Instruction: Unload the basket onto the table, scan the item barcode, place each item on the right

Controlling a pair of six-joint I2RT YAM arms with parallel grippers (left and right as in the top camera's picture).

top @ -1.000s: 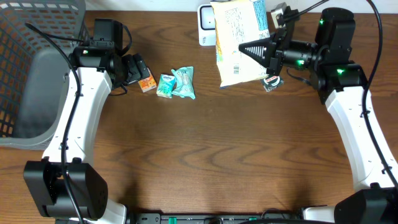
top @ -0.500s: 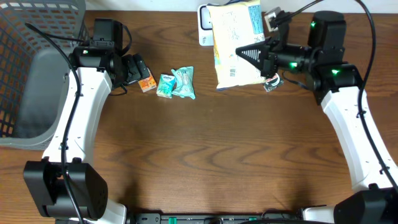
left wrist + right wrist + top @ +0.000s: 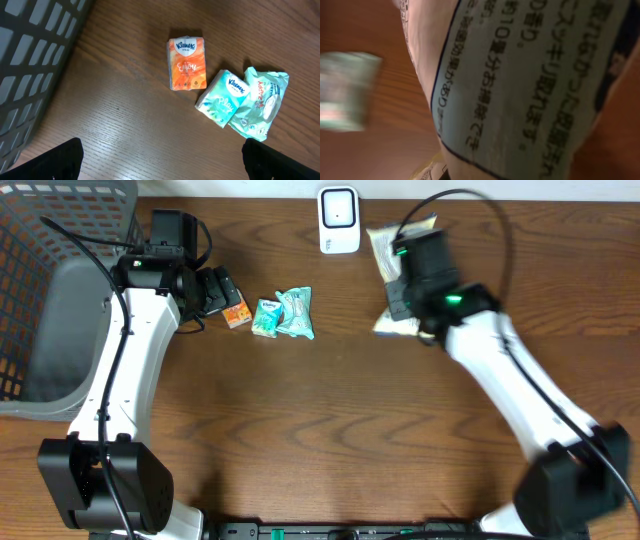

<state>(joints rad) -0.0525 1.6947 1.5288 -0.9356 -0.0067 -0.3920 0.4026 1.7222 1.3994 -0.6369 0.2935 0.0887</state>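
**Right gripper (image 3: 405, 288) pressed together on cleaning-wipes bag (image 3: 383, 242); left gripper (image 3: 161, 146) spread wide**

Item 1, right gripper: jaws closed tight. The fingertips are hidden under the arm from overhead, and the bag fills the wrist view.

Item 2, cleaning-wipes bag: pale packet near the table's (image 3: 330, 430) far edge, just right of the scanner (image 3: 339, 220), mostly covered by the right arm. One end shows above the wrist and a corner shows below it. Up close it carries dark Japanese print on a light blue panel outlined in navy, too blurred to read reliably.

Item 3, scanner: white upright unit at the middle of the far edge, apart from the bag.

Item 4, left gripper: fingers wide apart and holding nothing, hanging above the table's left part.

Item 5, orange pack (image 3: 186, 63): lies flat beside the basket (image 3: 35, 55) and is marked "Kleenex", with a script word beneath that looks like "Enjoy".

Item 6, teal pack (image 3: 222, 97): marked "Kleenex" and "Play", lying askew just beside the orange pack.

Item 7, wipes packet (image 3: 261, 102): crinkled green, touching the teal pack. Its red lettering seems to read "Happy".

Item 8, basket: grey mesh at the far left corner.
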